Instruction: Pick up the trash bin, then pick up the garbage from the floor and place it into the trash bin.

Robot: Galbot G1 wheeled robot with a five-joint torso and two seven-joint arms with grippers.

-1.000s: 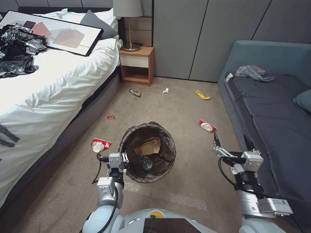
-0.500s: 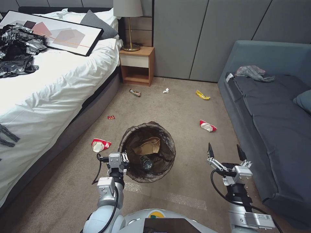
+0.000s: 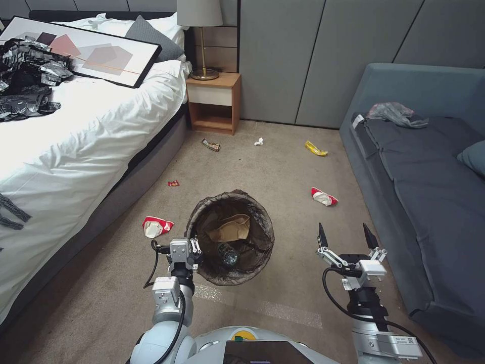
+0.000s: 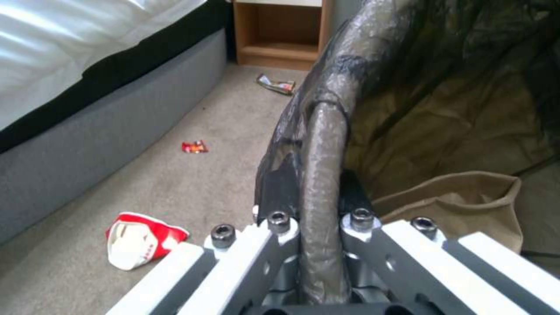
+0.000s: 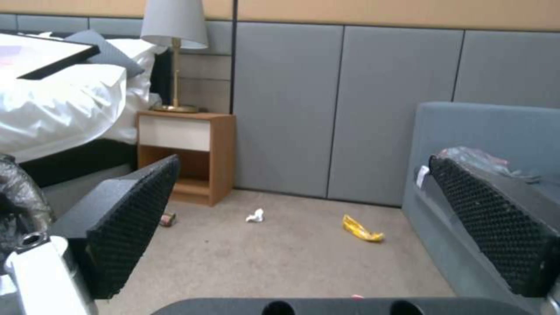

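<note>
The trash bin [image 3: 230, 237], tan bag and bottle already inside, stands on the floor, its lined rim in the clamped left claw [image 3: 192, 251]. Right claw [image 3: 345, 235] hovers spread and empty; the nearest red-and-white wrapper [image 3: 324, 197] lies just ahead, needing a forward, downward reach.

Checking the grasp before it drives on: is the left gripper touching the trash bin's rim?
Touching. The left wrist view shows the left gripper shut on the liner-covered rim of the trash bin.
</note>
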